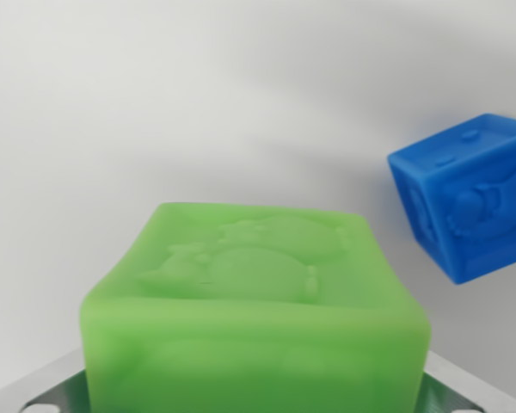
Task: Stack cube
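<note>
Green cube (258,318) with embossed top

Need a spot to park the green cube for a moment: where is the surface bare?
Bare white surface spans the wrist view's left and top, above the green cube. A narrower bare strip lies between it and the blue cube. The wrist view's right is crowded by the blue cube.

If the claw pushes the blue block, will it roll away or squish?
The blue block probably won't roll: it has flat faces and corners, so it would more likely slide or tip. It looks like molded rubbery plastic with raised pictures, so it may give slightly yet keep its shape. Its matte surface suggests it isn't very slippery.
</note>
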